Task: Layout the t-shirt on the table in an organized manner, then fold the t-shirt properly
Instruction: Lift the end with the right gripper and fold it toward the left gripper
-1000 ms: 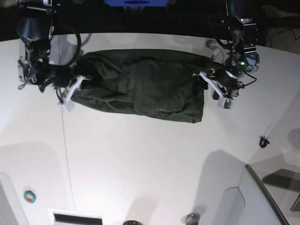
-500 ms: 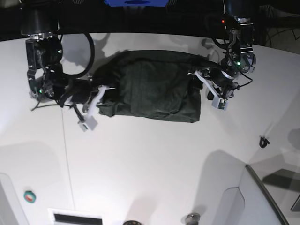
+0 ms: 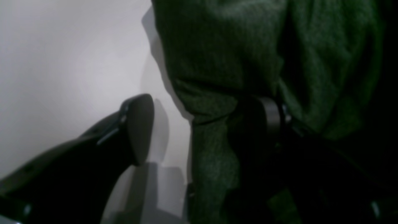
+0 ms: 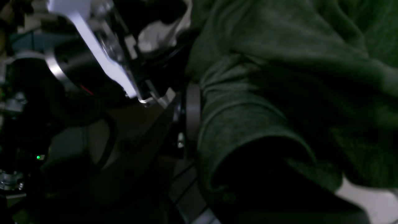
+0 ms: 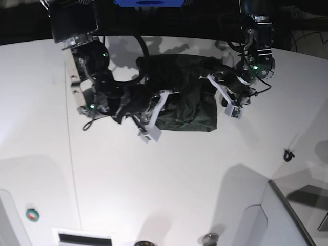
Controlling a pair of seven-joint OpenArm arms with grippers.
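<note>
Currently the t-shirt (image 5: 192, 97) sits bunched at the far middle of the table (image 5: 169, 179), folded over on itself. Right gripper (image 5: 154, 108) is clamped on the shirt's near-left edge — the wrist view shows dark green cloth (image 4: 279, 93) pinched against its finger. Left gripper (image 5: 221, 92) is at the shirt's right end with jaws spread — one finger (image 3: 138, 127) over bare table, the other under or against the fabric (image 3: 224, 62); can't tell if it grips anything.

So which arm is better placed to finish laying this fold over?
Probably the right. Its gripper is shut on the t-shirt and has that side carried across the cloth. The left gripper sits open at the shirt's other edge, one finger over bare table.
</note>
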